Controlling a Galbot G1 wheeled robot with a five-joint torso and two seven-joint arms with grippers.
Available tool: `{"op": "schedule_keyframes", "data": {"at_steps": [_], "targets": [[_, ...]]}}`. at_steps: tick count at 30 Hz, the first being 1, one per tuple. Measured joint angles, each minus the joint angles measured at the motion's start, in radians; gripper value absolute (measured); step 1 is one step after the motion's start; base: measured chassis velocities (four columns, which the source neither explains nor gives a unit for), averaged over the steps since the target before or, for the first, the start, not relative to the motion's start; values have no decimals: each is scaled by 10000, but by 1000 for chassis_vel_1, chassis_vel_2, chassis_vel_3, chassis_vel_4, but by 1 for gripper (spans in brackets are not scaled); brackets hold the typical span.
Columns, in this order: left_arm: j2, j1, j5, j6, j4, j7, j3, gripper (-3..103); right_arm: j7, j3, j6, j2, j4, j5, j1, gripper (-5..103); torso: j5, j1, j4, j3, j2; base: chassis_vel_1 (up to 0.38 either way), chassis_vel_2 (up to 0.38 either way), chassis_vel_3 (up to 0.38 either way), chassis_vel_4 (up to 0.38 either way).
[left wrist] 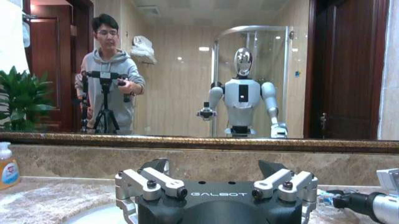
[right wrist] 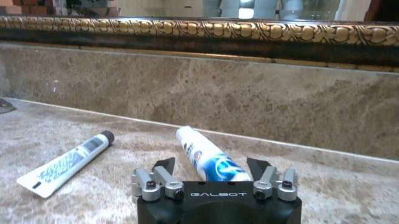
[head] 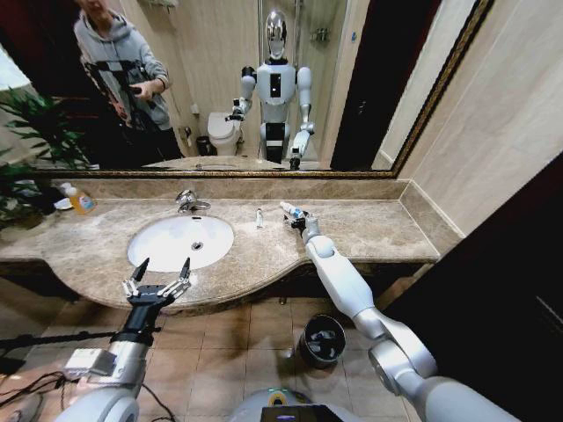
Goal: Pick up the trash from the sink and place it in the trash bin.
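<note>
Two pieces of trash lie on the marble counter right of the sink [head: 149, 255]: a white tube with a blue label [head: 289, 209] [right wrist: 203, 151] and a slimmer white tube with a dark cap [head: 259, 217] [right wrist: 65, 163]. My right gripper [head: 298, 221] [right wrist: 212, 168] is low over the counter, open, with the near end of the blue-labelled tube between its fingers. My left gripper [head: 165, 264] [left wrist: 215, 167] hovers open and holds nothing at the counter's front edge, just before the basin. The basin looks bare. The trash bin [head: 321, 338] stands on the floor beneath my right arm.
A chrome faucet [head: 187, 202] rises behind the basin. An orange-yellow soap bottle [head: 81, 200] [left wrist: 6, 165] and a plant [head: 26, 149] stand at the counter's far left. The mirror with a gilt frame [right wrist: 206, 28] backs the counter. A wall closes the right side.
</note>
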Motion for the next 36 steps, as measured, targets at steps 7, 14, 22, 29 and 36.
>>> {"op": "schedule_keyframes", "data": {"at_steps": [7,14,22,29,36], "targets": [[0,0,0,0,0,0,0,100,-128,-31,17,-9,-73,26,-14,58,1,0,0,0,0,0,0,0,0],[0,0,0,0,0,0,0,100,-188,-8,80,-153,237,25,-349,30,2,0,0,0,0,0,0,0,0],[0,0,0,0,0,0,0,100,-200,138,88,-368,765,21,-650,27,3,1,0,1,-1,0,0,0,0],[0,0,-1,0,0,0,0,100,178,655,81,-1301,2873,208,-1679,27,2,0,-1,0,0,0,0,0,0],[0,1,-1,0,1,0,0,100,946,1639,-396,-2408,6176,826,-4026,27,3,0,-3,0,0,0,0,0,0]]}}
